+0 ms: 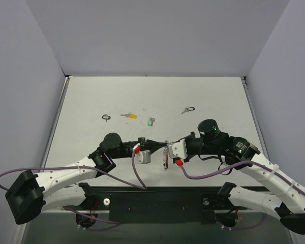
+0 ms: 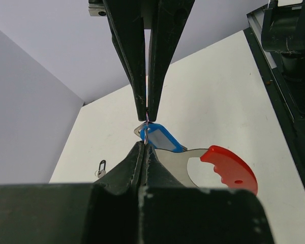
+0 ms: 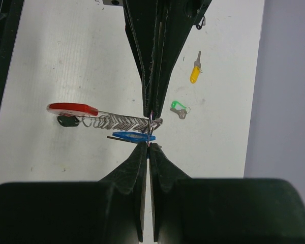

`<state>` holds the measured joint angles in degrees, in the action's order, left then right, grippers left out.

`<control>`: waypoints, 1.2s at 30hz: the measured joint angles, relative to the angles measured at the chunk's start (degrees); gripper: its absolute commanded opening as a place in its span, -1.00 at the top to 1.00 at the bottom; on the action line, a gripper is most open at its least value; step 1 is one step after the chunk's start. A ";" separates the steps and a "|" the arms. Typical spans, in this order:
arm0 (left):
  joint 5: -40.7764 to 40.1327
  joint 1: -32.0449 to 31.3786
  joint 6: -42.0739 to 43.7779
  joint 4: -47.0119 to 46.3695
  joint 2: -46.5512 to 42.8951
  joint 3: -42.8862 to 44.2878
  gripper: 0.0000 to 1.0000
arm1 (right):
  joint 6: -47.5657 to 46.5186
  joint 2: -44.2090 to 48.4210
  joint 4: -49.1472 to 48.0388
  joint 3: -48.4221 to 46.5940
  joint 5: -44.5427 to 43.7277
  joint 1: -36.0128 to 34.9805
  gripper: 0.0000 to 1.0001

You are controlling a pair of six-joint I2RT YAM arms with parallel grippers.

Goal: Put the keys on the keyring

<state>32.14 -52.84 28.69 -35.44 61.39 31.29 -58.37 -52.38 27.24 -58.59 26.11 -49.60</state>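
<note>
The keyring (image 1: 165,154) hangs between my two grippers above the near middle of the table. Its red curved tag (image 2: 229,165) and zigzag silver chain (image 3: 123,122) show in the wrist views, and the red tag also shows in the right wrist view (image 3: 71,108). The blue-tagged key (image 2: 161,137) sits right at the ring, seen edge-on in the right wrist view (image 3: 133,136). My left gripper (image 2: 147,129) is shut on the thin ring wire. My right gripper (image 3: 150,130) is shut on the same wire from the other side. The yellow key (image 1: 130,115), green key (image 1: 151,122) and black-tagged key (image 1: 107,117) lie on the table beyond.
Another small key on a dark loop (image 1: 188,109) lies toward the left of the white table (image 1: 91,101). A small black piece (image 3: 67,121) hangs under the red tag. Purple cables (image 1: 137,175) trail from both wrists near the front edge.
</note>
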 measured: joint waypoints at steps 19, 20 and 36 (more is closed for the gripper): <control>0.00 -0.02 0.00 0.00 0.02 0.00 1.00 | 0.11 -0.02 -0.13 0.00 -0.85 0.00 1.00; 0.00 0.00 -0.02 0.00 0.02 0.00 1.00 | 0.15 -0.02 -0.22 0.00 -0.85 0.00 1.00; -0.02 -0.02 -0.81 -0.37 0.00 0.00 1.00 | 0.76 -1.03 -1.40 0.02 -1.29 -0.70 1.00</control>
<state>32.12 -52.86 27.88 -35.81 61.39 31.29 -57.60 -53.41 25.85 -58.57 24.82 -50.30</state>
